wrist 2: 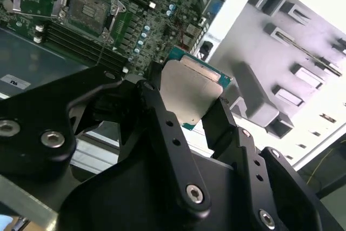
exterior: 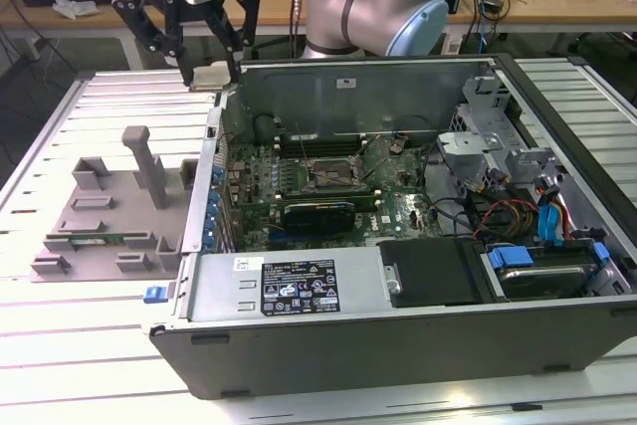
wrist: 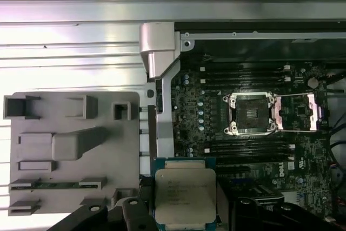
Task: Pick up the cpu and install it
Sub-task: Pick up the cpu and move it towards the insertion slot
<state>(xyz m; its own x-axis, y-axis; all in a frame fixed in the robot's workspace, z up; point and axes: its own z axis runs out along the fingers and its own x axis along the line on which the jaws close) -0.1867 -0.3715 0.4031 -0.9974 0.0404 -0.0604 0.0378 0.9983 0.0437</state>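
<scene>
My claw (wrist 2: 190,104) is closed on the cpu (wrist 2: 190,89). Two black fingers (wrist 2: 158,106) press on opposite edges of it, and its shiny metal top with the thin pale-green rim stands clear between them. The first wrist view shows the same grip, with the cpu (wrist: 185,196) lying flat and level in my hold.

In the exterior view I hang high above the worktop (exterior: 60,345). The chip is a small pale square at my fingertips, over the far corner of the computer case (exterior: 398,340) on the exterior view's left.

Directly beneath me runs the side wall of the case. On one side of that wall the grey fixture (wrist: 70,144) rests on the slatted worktop, just beside the case, with its moulded pockets and raised blocks. On the other side lies the green motherboard (wrist: 200,150) inside the open case.

Farther in sits the socket (wrist: 251,113), a dark square in a metal frame. Its cover plate (wrist: 296,112) is swung open to one side. The cpu is well apart from it, held in the air and touching nothing but my fingers.

Beyond the board, on the exterior view's right, are the drive cage (exterior: 478,146) and a bundle of blue and red cables (exterior: 542,216).
</scene>
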